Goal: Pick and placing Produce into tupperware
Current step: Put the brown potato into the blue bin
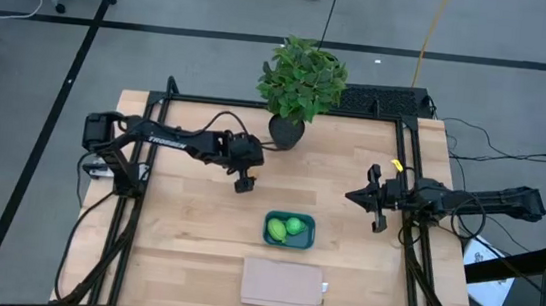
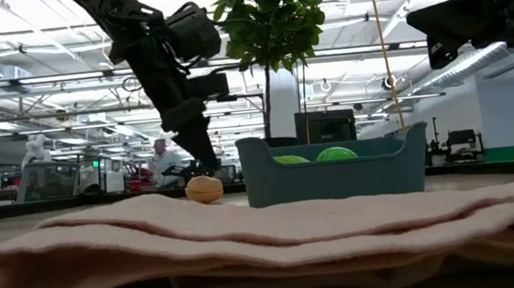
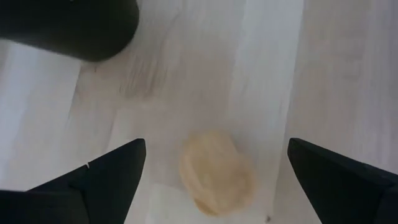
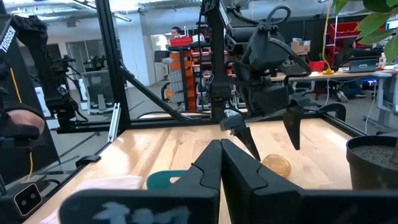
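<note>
The left hand (image 1: 244, 182) hangs open just above the tan-orange piece (image 3: 216, 172), bare tabletop (image 1: 186, 225) around it. The potted plant (image 1: 300, 85) stands close behind; the tupperware (image 1: 289, 229) sits near.

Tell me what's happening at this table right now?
The left gripper hangs open over the tan-orange piece on the table, fingers either side of it, not closed. The teal tupperware already holds the yellow-green fruit and the green ball. The right gripper waits shut at the table's right side. A beige cloth lies beside the tupperware.
</note>
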{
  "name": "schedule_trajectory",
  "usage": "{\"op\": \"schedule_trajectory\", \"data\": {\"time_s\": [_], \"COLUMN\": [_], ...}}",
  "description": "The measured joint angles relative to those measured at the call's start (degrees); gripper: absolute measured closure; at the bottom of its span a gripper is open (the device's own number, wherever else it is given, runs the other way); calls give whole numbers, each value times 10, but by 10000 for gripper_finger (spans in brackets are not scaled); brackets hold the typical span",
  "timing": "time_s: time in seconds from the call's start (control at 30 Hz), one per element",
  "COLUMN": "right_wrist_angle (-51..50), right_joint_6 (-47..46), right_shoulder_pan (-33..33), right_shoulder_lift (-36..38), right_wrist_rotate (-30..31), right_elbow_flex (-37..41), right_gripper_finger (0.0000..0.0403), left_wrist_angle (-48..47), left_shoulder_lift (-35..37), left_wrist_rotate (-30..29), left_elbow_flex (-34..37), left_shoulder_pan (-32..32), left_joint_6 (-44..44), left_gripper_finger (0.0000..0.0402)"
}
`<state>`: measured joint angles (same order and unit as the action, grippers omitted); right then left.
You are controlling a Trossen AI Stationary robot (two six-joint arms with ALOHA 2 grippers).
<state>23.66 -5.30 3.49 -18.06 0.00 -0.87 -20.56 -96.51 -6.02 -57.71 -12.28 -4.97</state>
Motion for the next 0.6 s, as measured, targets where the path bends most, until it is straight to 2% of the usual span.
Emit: {"op": "schedule_trajectory", "data": {"time_s": [0.23, 0.6], "right_wrist_angle": [-3, -5], "right_joint_6": [0, 4], "right_shoulder_pan": [0, -1], "right_shoulder_lift": [0, 0], "right_wrist_rotate": [0, 2], "right_elbow_flex": [0, 0], "right_gripper_finger": [403, 403], "left_wrist_angle": [8, 20], "left_shoulder_lift": [-40, -79], "left_wrist_rotate": [-31, -17], "left_elbow_flex": [1, -2], "left_shoulder_pan": [-3, -9], "left_joint_6": [-30, -49], "left_gripper_finger": [2, 2]}}
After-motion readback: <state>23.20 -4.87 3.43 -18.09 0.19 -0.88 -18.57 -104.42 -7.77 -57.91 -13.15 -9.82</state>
